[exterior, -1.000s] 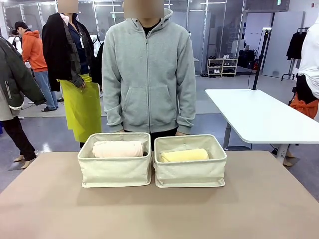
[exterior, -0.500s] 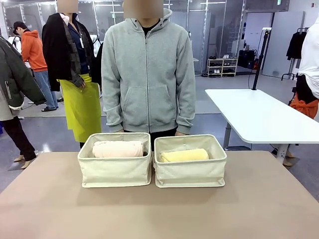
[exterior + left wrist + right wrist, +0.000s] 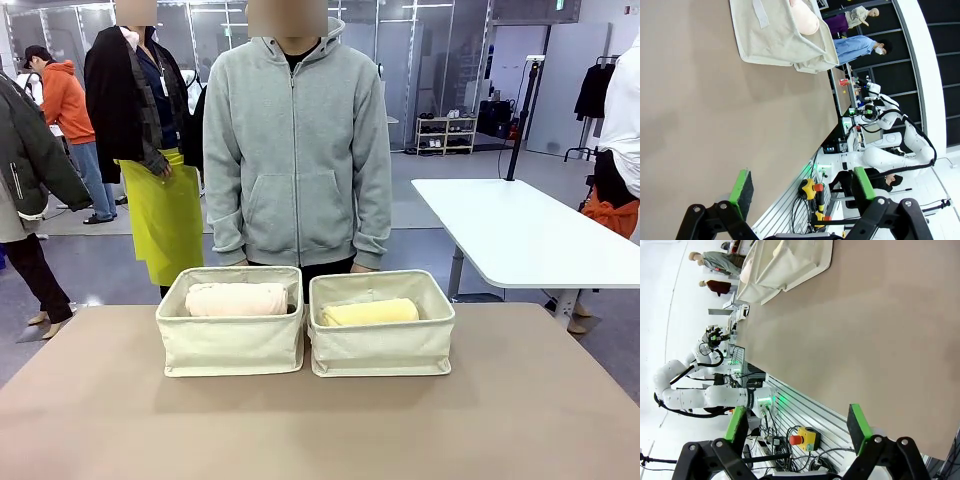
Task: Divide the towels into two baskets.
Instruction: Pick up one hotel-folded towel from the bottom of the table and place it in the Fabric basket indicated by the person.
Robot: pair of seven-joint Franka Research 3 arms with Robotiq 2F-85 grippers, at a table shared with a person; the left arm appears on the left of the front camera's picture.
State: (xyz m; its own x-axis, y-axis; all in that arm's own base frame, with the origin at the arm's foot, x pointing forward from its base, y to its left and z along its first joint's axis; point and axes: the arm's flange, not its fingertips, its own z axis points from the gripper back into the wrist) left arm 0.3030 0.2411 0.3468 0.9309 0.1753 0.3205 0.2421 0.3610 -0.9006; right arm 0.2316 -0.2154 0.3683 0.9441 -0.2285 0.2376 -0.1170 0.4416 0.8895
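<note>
Two cream canvas baskets stand side by side at the table's far middle. The left basket [image 3: 230, 338] holds the pale pink-beige towel [image 3: 237, 299]; the right basket [image 3: 382, 342] holds the yellow towel [image 3: 369, 312]. The dark grey and white towels are hidden. In the left wrist view my left gripper [image 3: 800, 189] is open above bare tabletop, with a basket [image 3: 775, 35] and the pink-beige towel [image 3: 806, 17] far off at the top. In the right wrist view my right gripper [image 3: 797, 426] is open and empty, with a basket [image 3: 790, 260] at the top edge.
A person in a grey hoodie [image 3: 298, 150] stands close behind the baskets, arms hanging down. The tan tabletop [image 3: 320, 430] stretches in front of the baskets. A white table [image 3: 520, 235] stands behind on the right, with other people at the back left.
</note>
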